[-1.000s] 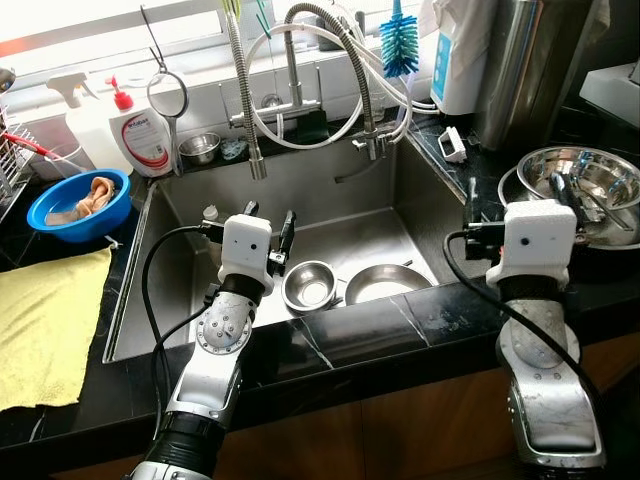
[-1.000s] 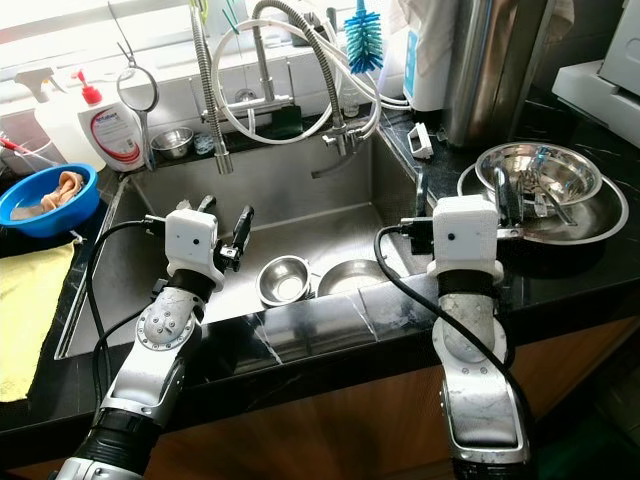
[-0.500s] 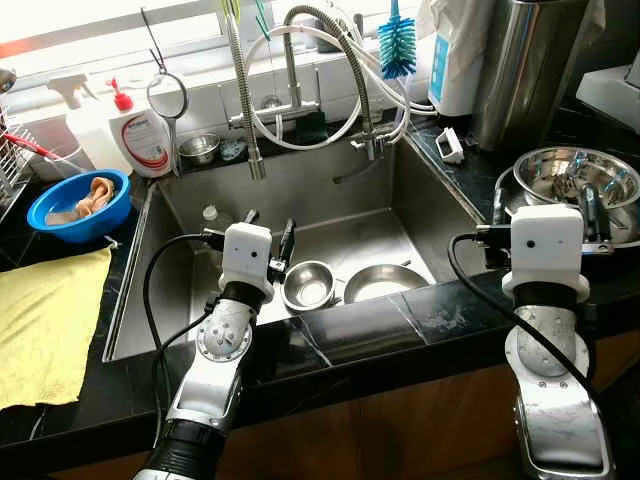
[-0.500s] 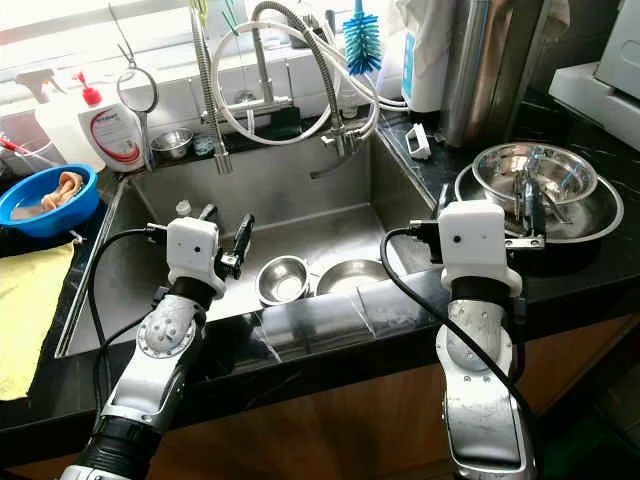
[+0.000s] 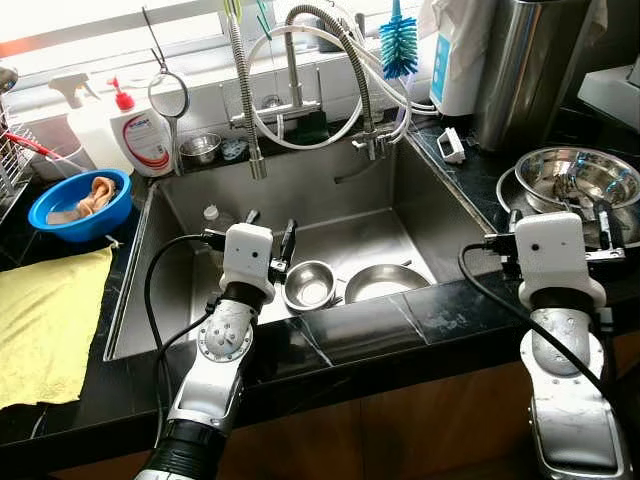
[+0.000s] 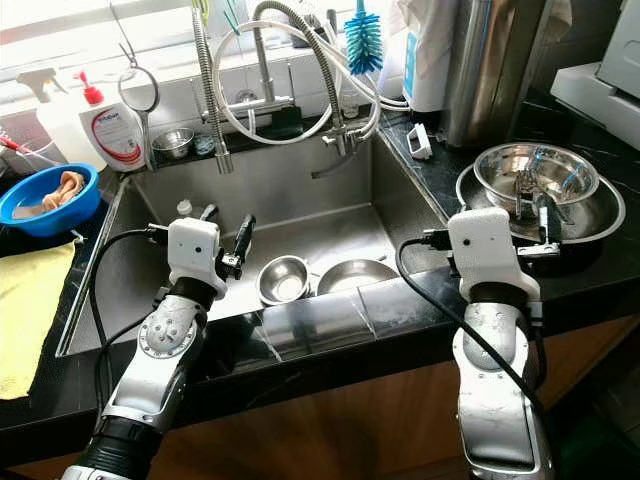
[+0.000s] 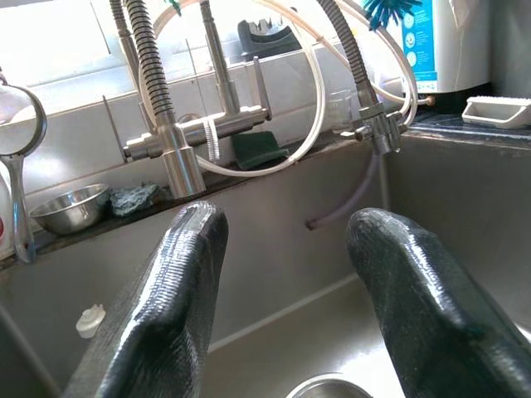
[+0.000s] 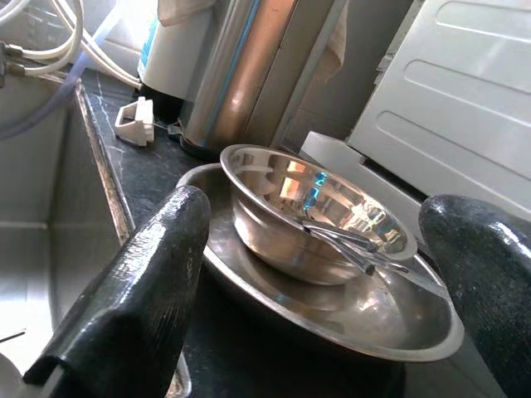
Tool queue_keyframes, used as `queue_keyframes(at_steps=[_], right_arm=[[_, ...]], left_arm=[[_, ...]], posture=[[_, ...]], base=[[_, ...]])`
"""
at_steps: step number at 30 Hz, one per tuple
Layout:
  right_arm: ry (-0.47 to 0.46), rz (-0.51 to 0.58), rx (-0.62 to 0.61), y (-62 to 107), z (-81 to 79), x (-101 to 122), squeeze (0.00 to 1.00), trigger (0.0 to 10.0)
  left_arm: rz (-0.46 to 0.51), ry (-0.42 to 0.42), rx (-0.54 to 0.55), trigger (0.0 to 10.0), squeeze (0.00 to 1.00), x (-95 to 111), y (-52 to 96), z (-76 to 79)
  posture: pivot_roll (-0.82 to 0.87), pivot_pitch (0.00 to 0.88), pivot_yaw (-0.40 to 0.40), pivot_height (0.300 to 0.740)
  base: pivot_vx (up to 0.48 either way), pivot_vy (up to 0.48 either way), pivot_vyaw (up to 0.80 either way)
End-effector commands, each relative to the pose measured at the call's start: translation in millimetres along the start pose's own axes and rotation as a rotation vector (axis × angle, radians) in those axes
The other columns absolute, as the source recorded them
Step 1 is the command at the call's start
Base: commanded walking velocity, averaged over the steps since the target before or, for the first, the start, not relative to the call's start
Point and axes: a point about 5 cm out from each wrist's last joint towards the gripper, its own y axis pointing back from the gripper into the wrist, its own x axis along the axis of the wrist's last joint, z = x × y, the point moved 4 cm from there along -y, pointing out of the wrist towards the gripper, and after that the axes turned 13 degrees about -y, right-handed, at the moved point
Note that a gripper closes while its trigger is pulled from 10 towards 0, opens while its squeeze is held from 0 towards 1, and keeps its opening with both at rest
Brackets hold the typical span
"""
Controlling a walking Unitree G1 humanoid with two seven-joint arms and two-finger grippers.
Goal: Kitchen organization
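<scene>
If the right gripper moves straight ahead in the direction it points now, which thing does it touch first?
Most likely the steel bowl resting in the wide steel dish on the counter. In the right wrist view it sits centred between the open fingers of the right gripper, though depth is hard to judge.

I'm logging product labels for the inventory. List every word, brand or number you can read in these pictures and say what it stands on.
No text can be read for certain.
White pump bottle behind the sink: red oval logo, lettering too blurred to read.
White appliance right of the faucet: blue panel with small print and icons, too small to read.
Spray bottle: no readable label.
Steel bowls, both grippers: no markings visible.
</scene>
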Motion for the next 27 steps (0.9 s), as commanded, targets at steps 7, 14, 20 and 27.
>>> queue_keyframes(at_steps=[7,14,20,27], right_arm=[[-0.004,-0.017,0.004,-1.7,-0.9,0.1,0.00,1.0],[-0.012,-0.008,0.005,-3.3,-1.4,2.5,0.00,0.0],[-0.024,-0.004,0.012,-3.3,-2.9,3.4,0.00,0.0],[-0.054,-0.007,0.031,-2.4,-8.4,4.7,0.00,0.0]], left_arm=[[-0.015,-0.010,0.007,10.0,0.00,-3.4,0.8,-3.5],[-0.019,-0.012,0.005,10.0,0.00,-4.1,0.9,-3.2],[-0.021,-0.012,0.003,10.0,0.00,-4.3,0.9,-3.0],[-0.026,-0.012,-0.005,10.0,0.00,-5.1,0.8,-1.5]], posture=[[-0.25,0.000,0.126,0.740],[-0.24,0.000,0.127,0.740],[-0.24,0.000,0.128,0.740],[-0.24,0.000,0.128,0.740]], base=[[0.000,0.000,0.00],[0.000,0.000,0.00],[0.000,0.000,0.00],[0.000,0.000,0.00]])
